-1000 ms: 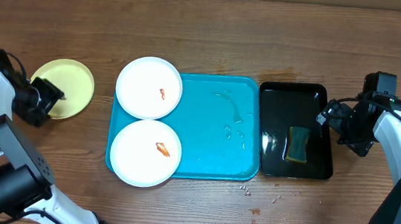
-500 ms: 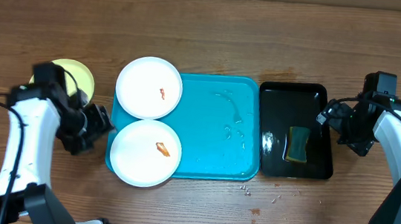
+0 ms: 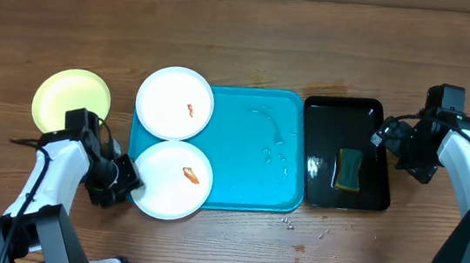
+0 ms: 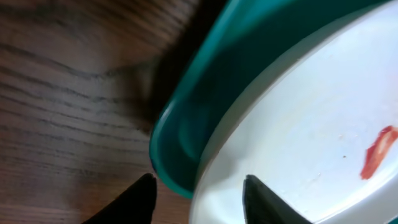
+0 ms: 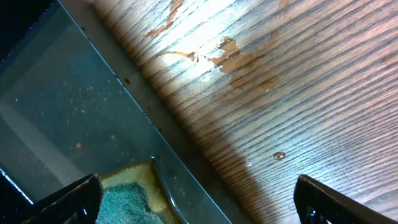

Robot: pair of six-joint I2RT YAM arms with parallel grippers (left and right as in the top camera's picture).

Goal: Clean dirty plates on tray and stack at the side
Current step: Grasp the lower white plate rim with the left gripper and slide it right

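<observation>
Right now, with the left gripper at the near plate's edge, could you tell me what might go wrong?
The open left gripper straddles both the near plate edge and the tray rim; closing might pinch the tray too and drag it. Lifting could also bump the second plate close behind.

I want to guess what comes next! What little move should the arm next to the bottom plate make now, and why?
Probably close the left gripper on the edge of the near plate. Its fingers stand open with that plate's edge and the tray rim between them. The plate has an orange smear, so it likely needs cleaning.
</observation>
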